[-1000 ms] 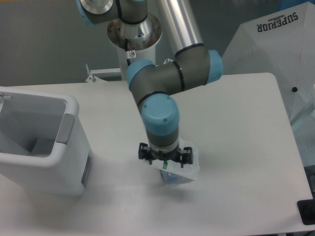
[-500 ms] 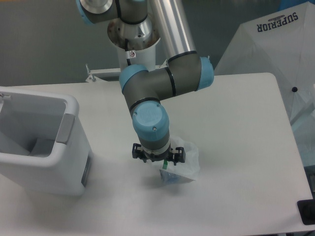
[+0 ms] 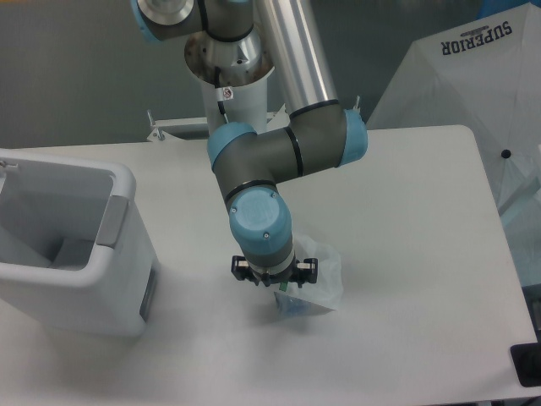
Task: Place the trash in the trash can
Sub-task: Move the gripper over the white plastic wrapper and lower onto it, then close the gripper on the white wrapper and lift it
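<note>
Trash first: the crumpled plastic wrapper (image 3: 319, 277) lies on the white table (image 3: 406, 220), just right of centre, with a green stripe and a bluish patch showing at its lower left edge. Whether that bluish patch is the bottle cannot be told, though it lies in plain view.

From the fixed camera, the only view, the gripper (image 3: 281, 290) points straight down at the wrapper's left edge, its fingers visible below the wrist. They are parted, not pinched. That vertical pose suits a top-down pick of something soft and flat on a table, likely the step in hand.

The trash can (image 3: 80, 245) waits well apart on the left, mouth open upward, ready for a drop from above.

Against the picture a second ago, the wrist has come lower toward the wrapper, with only a small shift sideways. Wrapper and bin sit where they were.
</note>
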`<state>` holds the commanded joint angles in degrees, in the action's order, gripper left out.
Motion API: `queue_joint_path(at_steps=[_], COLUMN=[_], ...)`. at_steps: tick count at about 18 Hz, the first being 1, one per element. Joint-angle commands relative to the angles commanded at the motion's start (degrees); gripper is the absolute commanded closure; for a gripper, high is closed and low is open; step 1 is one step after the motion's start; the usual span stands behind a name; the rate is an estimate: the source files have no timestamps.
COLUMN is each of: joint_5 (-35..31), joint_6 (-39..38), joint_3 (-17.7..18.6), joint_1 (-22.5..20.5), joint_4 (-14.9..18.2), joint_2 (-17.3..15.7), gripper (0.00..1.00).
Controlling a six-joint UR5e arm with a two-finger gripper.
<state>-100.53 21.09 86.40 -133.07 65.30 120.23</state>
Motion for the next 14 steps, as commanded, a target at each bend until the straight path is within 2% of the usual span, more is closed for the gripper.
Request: queue_joint_path(at_steps=[3,5,13,14], joint_5=[-0.37,-0.19,2.0,2.62], joint_6=[0.0,0.0,0.0,0.0], joint_3=[-0.09,-0.18,-1.4,-1.84], joint_1=[0.0,0.0,-0.53,-0.7], joint_4=[0.09,0.09,0.18,0.18], joint_2=[-0.17,-0.35,-0.97,-1.84], gripper=[0.85,0.98,1.0,1.0])
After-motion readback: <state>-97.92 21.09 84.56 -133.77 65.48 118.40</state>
